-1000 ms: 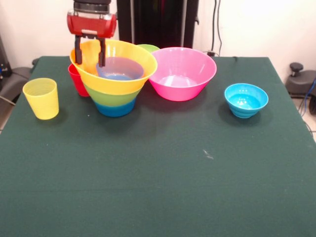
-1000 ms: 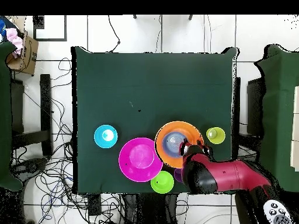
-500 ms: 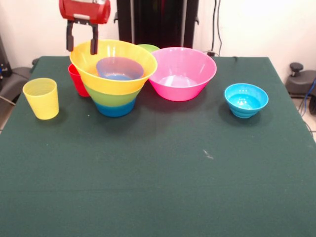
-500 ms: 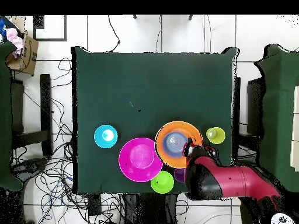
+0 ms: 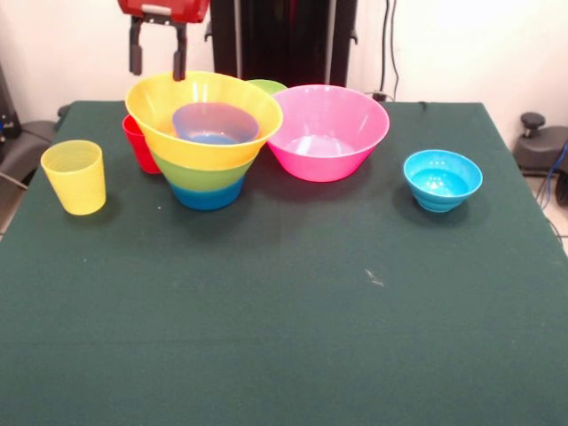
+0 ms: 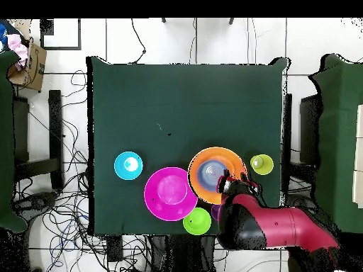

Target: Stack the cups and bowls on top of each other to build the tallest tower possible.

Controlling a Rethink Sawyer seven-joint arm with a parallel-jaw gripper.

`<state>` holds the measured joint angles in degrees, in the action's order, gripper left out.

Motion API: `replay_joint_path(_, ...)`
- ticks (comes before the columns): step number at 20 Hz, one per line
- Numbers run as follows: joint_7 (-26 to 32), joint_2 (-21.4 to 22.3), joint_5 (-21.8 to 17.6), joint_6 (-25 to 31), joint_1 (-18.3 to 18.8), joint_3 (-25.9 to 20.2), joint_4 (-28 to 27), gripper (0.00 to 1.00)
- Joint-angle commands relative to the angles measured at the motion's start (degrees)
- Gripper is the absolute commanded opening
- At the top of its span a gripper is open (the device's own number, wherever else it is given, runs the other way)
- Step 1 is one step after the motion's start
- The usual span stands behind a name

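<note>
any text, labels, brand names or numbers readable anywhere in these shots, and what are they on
None can be read.
The bowls, such as the pink bowl and the lone blue bowl, and the yellow cup show plain plastic with no print.
The gripper shows no legible marking.
The table bears no label.

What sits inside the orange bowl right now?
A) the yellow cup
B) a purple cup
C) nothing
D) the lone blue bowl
B: a purple cup rests inside the orange bowl; the yellow cup and the lone blue bowl stand apart on the table.
</note>
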<state>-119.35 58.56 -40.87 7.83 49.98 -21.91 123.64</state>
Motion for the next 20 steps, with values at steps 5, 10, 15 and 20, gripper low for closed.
replay_joint_path(5,1.84,10.67,10.02,7.66,0.45,-7.25,17.63,1.0)
replay_joint_path(10,4.68,17.35,17.46,9.03,2.28,-10.49,22.85,1.0)
replay_joint_path(15,6.52,21.62,22.95,9.59,2.79,-12.63,26.28,1.0)
replay_joint_path(20,3.04,20.67,20.31,8.51,0.51,-10.7,26.44,1.0)
